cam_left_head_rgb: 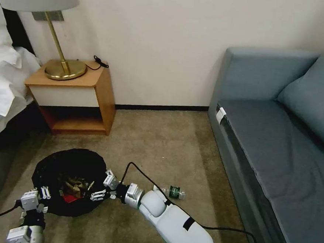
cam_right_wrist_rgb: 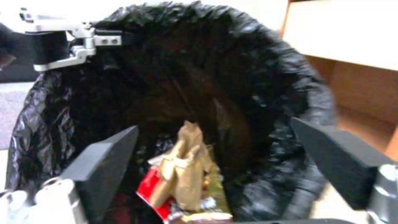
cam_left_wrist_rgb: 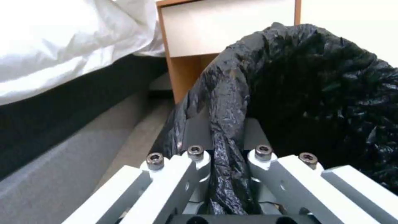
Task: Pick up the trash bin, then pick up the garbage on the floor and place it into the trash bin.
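Left pincer (cam_left_head_rgb: 45, 193): fingers together, clamped on the bag-lined rim of the trash bin (cam_left_head_rgb: 70, 167) at the bin's 8 o'clock edge in the head view. In the left wrist view a fold of crinkly black plastic (cam_left_wrist_rgb: 226, 130) runs down between the two finger linkages, pinched there.

Right pincer (cam_left_head_rgb: 103, 189): fingers wide apart, holding nothing. It sits at the bin's 4 o'clock rim, pointing toward the bin's middle. In the right wrist view both dark fingertips (cam_right_wrist_rgb: 104, 155) flank the bin's mouth with the litter seen between them; whether they touch the bag I cannot tell.

Trash bin: on the carpet (cam_left_head_rgb: 160, 143), its mouth facing up in the head view, at 6 o'clock from the nightstand (cam_left_head_rgb: 75, 97) and beside the bed (cam_left_head_rgb: 1, 84).

Inside the bin: crumpled brown paper bag (cam_right_wrist_rgb: 184, 165), long axis running up toward the bin's far wall; red-and-white wrapper (cam_right_wrist_rgb: 151, 189) under it; a gold-brown wrapper (cam_right_wrist_rgb: 215, 189) beside them. No print readable on any.

Small clear bottle (cam_left_head_rgb: 172, 192): lying on its side on the carpet at 3 o'clock from the bin, just behind the right forearm (cam_left_head_rgb: 170, 214). Long axis runs 9-to-3 o'clock; cap end cannot tell. Green label carries pale marks, too small to read.

Sofa (cam_left_head_rgb: 278, 144) at 3 o'clock, well apart from the bin.
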### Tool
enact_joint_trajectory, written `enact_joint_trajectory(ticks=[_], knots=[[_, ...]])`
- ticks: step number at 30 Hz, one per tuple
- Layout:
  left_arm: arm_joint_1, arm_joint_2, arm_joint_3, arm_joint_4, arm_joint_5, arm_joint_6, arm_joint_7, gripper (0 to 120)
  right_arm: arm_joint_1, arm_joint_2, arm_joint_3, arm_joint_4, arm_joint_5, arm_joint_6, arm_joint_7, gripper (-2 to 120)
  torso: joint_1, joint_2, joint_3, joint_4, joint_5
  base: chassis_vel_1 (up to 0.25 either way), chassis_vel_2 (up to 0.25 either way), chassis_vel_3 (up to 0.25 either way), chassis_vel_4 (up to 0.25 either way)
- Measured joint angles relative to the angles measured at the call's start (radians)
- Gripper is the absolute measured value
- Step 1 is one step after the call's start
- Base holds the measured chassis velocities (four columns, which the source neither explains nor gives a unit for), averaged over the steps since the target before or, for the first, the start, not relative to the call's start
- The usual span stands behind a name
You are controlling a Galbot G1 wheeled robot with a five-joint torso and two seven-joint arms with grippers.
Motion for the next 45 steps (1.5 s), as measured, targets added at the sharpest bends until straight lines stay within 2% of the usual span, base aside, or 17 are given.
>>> enact_joint_trajectory(ticks=[6,12,16,21,30,45], knots=[[0.002,0.008,-0.008,0.015,-0.008,-0.003,0.000,7,-0.006,-0.080,0.060,0.028,-0.079,-0.008,-0.083,100,0.000,0.000,0.000,0.0000,0.0001,0.000,0.000,0.000,0.000],[0.003,0.007,-0.009,0.024,-0.006,-0.013,-0.001,7,-0.018,-0.115,0.136,0.000,-0.169,-0.019,-0.188,100,0.000,0.000,0.000,-0.0001,0.0002,0.000,0.000,0.000,0.000],[0.002,-0.003,-0.001,0.038,0.010,-0.020,-0.004,7,-0.037,-0.132,0.284,-0.036,-0.350,-0.022,-0.350,100,0.000,0.000,0.000,0.0000,0.0002,0.000,0.000,0.000,0.000],[-0.004,-0.006,0.005,0.038,0.018,-0.019,-0.004,7,-0.047,-0.151,0.345,-0.040,-0.442,-0.046,-0.411,100,0.000,0.000,0.000,-0.0001,0.0002,0.000,0.000,0.000,0.000],[-0.005,-0.003,0.006,0.039,0.020,-0.017,-0.003,7,-0.050,-0.167,0.404,-0.064,-0.515,-0.062,-0.436,100,0.000,0.000,0.000,-0.0001,0.0002,0.000,0.000,0.000,0.000],[-0.001,-0.002,0.009,0.047,0.023,-0.029,0.001,7,-0.001,-0.163,0.503,-0.244,-0.634,-0.009,-0.393,100,0.000,0.000,0.000,0.0000,0.0000,0.000,0.000,0.000,0.000]])
